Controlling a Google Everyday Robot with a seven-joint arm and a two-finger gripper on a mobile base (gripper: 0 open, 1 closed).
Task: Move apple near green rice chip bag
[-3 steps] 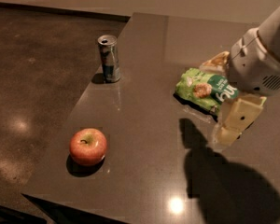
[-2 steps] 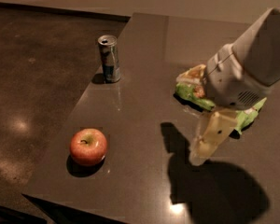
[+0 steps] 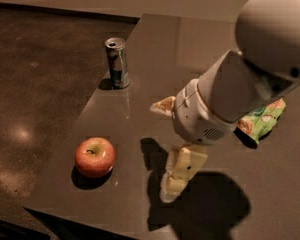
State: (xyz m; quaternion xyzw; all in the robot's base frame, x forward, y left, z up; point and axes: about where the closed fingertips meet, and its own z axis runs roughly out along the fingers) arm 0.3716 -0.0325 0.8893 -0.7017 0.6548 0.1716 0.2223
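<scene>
The red apple [image 3: 94, 156] with yellowish patches sits on the dark table near its front left edge. My gripper [image 3: 161, 151] hangs low over the table just right of the apple, apart from it. It is open and empty, with one cream finger [image 3: 181, 173] toward the front and the other [image 3: 162, 106] toward the back. The green rice chip bag [image 3: 260, 123] lies at the right. My arm hides most of it, and only its lower right corner shows.
A slim silver-blue drink can [image 3: 117, 62] stands upright at the back left, close to the table's left edge [image 3: 85, 116]. Dark floor lies beyond that edge. My arm's shadow falls on the table at the front right.
My arm has swung left and toward the front, away from the bag and toward the apple. It now covers most of the bag. The apple and the can have not moved.
</scene>
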